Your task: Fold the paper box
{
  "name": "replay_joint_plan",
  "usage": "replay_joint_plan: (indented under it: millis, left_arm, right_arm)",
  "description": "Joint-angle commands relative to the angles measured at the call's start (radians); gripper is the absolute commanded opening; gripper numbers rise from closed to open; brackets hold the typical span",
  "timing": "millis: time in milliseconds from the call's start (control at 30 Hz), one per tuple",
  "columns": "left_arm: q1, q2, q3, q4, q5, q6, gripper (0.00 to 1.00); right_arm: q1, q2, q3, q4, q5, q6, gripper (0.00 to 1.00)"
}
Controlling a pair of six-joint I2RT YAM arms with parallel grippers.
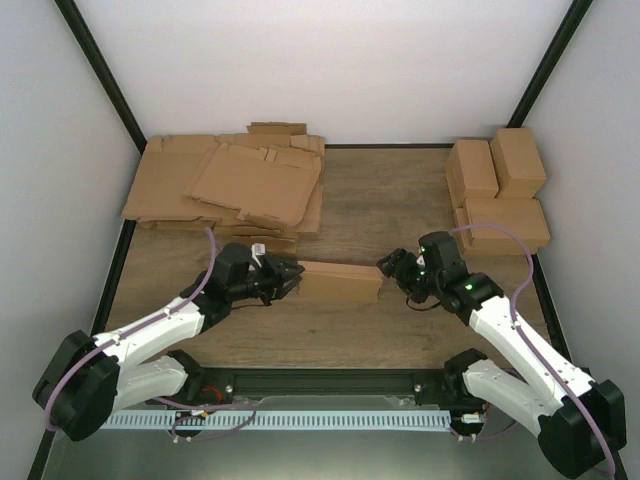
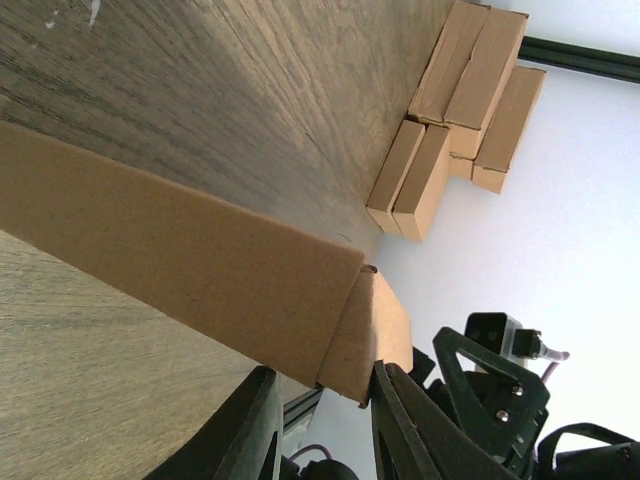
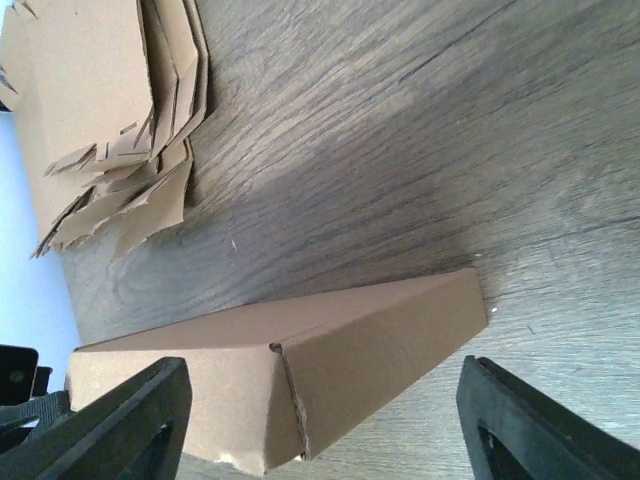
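The paper box (image 1: 340, 280) is a plain brown oblong lying on the wooden table between the two arms. My left gripper (image 1: 290, 278) is at its left end. In the left wrist view the paper box (image 2: 180, 250) reaches in from the left of the frame, and my left gripper (image 2: 320, 368) is shut on its end, both fingertips (image 2: 395, 400) against the cardboard. My right gripper (image 1: 390, 268) stands at the box's right end. The right wrist view shows the paper box (image 3: 330, 360) with its end closed, and my right gripper (image 3: 325, 410) is open wide around that end, touching nothing.
A pile of flat notched cardboard sheets (image 1: 230, 185) lies at the back left, also seen as sheets (image 3: 100, 110). Several folded boxes (image 1: 500, 190) are stacked at the back right, seen as folded boxes (image 2: 450, 110). A black frame rail (image 1: 330, 385) runs along the near edge.
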Motion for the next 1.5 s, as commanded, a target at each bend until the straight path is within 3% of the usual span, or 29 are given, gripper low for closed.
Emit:
replay_joint_plan:
  millis: [0,267,400,500,600,800,867,1000,1200,1467]
  left_arm:
    - [-0.006,0.014,-0.001,-0.11,-0.023,0.021,0.27]
    - [-0.005,0.017,0.009,-0.115,-0.021,0.025,0.27]
    - [-0.005,0.017,0.017,-0.126,-0.021,0.031,0.27]
    - [-0.006,0.014,0.021,-0.133,-0.024,0.033,0.27]
    - [-0.005,0.013,0.024,-0.138,-0.025,0.035,0.27]
    - [-0.005,0.01,0.023,-0.144,-0.029,0.036,0.27]
    - [-0.005,0.007,0.024,-0.147,-0.03,0.036,0.27]
    - [-0.005,0.003,0.024,-0.153,-0.036,0.038,0.27]
    - [-0.005,0.005,0.024,-0.156,-0.038,0.04,0.27]
    - [-0.007,0.005,0.029,-0.161,-0.039,0.038,0.26]
  right_arm:
    - [0.001,-0.018,0.086,-0.111,0.071,-0.06,0.83]
    - [0.001,-0.068,0.195,-0.127,0.071,-0.22,0.94]
    - [0.001,-0.098,0.235,-0.079,-0.009,-0.33,0.92]
    - [0.001,-0.081,0.261,-0.055,-0.065,-0.367,0.85]
    - [0.001,-0.023,0.281,-0.02,-0.183,-0.391,0.66]
    - [0.001,0.072,0.236,0.154,-0.415,-0.334,0.1]
    - [-0.001,0.083,0.212,0.198,-0.435,-0.31,0.01]
    - [-0.02,0.093,0.164,0.234,-0.439,-0.304,0.01]
    - [-0.164,0.086,-0.037,0.422,-0.65,-0.251,0.01]
    - [-0.224,0.192,-0.181,0.512,-0.665,-0.303,0.01]
